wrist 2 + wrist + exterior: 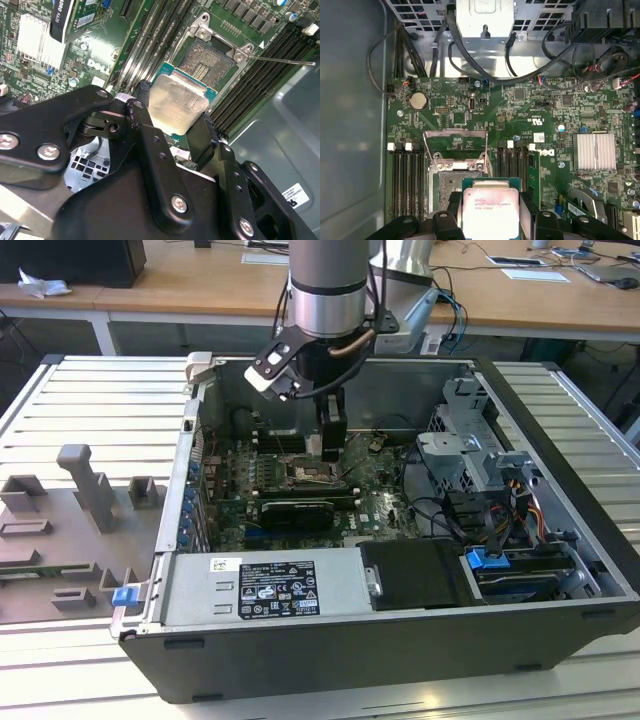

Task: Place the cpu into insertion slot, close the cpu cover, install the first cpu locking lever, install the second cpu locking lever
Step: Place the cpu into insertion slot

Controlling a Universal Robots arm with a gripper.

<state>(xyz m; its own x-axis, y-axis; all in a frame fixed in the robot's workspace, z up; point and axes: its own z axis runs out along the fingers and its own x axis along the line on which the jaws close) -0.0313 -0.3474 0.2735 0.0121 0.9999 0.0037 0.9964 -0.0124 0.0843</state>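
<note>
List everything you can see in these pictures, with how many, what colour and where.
computer case: one, black, lying open on the slatted table
motherboard: one, green, on the case floor
insertion slot: one, dark pin field, no chip in it
cpu cover: one, silver, swung open beside the slot
cpu: one, silvery, held over the slot's edge
memory slots: two banks, black, either side of the slot
heatsink: one, silver, on the board
expansion card: one, black, near the slot
power supply: one, silver, at the case's near edge
fixture tray: one, grey, the exterior view's left
arm: one, silver, above the case
gripper: one, black, shut on the cpu
</note>
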